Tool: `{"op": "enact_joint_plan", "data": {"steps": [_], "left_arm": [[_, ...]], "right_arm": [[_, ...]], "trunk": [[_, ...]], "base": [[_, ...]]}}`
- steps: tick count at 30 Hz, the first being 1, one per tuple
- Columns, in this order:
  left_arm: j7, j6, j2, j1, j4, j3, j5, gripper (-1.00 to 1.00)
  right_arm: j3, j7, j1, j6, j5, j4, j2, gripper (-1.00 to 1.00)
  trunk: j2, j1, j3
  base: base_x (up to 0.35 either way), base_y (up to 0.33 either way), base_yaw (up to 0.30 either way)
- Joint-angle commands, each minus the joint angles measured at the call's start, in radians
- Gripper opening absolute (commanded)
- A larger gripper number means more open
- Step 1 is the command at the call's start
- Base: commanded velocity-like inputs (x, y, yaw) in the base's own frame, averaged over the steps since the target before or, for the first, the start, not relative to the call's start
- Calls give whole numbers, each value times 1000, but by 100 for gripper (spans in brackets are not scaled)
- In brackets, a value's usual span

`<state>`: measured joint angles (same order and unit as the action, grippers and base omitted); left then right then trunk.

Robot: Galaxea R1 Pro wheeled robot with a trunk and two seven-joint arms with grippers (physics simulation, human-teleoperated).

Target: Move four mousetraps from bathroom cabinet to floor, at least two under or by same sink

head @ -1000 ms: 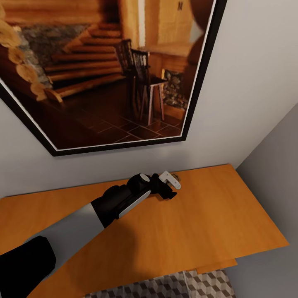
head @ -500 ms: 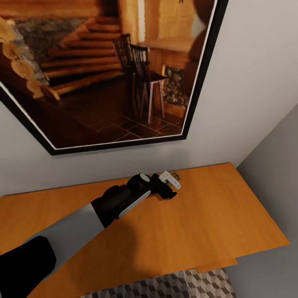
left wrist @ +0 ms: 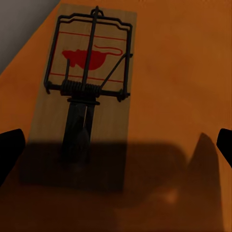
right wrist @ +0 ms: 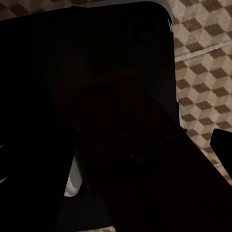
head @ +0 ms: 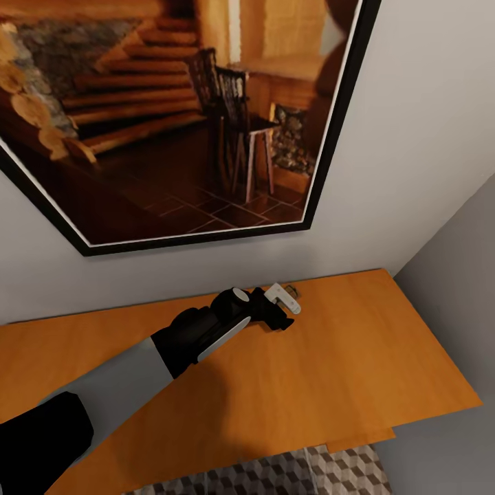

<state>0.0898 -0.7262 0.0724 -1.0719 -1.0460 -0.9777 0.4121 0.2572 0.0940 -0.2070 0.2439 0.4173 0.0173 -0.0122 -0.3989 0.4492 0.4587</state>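
Observation:
One mousetrap (left wrist: 84,96), a small wooden board with a red mouse print and dark wire parts, lies flat on the orange-brown cabinet (head: 357,357) top near the wall. My left gripper (head: 285,311) hovers just short of it, open, with dark fingertips (left wrist: 9,145) wide apart and nothing between them. In the head view a sliver of the mousetrap (head: 293,291) peeks out beyond the white finger. My right gripper (right wrist: 116,145) is open, one fingertip (right wrist: 223,144) dark against the cube-patterned bathroom floor (right wrist: 203,63). The sink is out of view.
A large framed picture (head: 172,124) of a wooden interior hangs on the wall right above the cabinet. A grey side wall (head: 454,275) closes in the cabinet's right end. Cube-patterned tiles (head: 289,474) show below the cabinet's front edge. My own dark body (right wrist: 96,121) blocks the right wrist view.
The head view has tilted very slightly, so the picture and cabinet edge sit a touch differently. The left arm and the mousetrap have held their places.

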Motion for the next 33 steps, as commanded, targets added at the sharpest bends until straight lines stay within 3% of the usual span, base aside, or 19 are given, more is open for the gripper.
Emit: {"op": "enact_joint_plan", "data": {"steps": [1,19,33], "left_arm": [[4,-4,0,0,6,-1,7,100],[4,-4,-4,0,6,0,7,100],[4,-4,-22,0,3,1,7,100]], "right_arm": [[6,6,-1,5,11,-2,0,-100],[6,6,-1,5,11,-2,0,-100],[6,6,-1,5,11,-2,0,-100]], "trunk": [[-1,1,2],[-1,1,2],[-1,1,2]], "base": [[0,0,0],[0,0,0],[0,0,0]]}}
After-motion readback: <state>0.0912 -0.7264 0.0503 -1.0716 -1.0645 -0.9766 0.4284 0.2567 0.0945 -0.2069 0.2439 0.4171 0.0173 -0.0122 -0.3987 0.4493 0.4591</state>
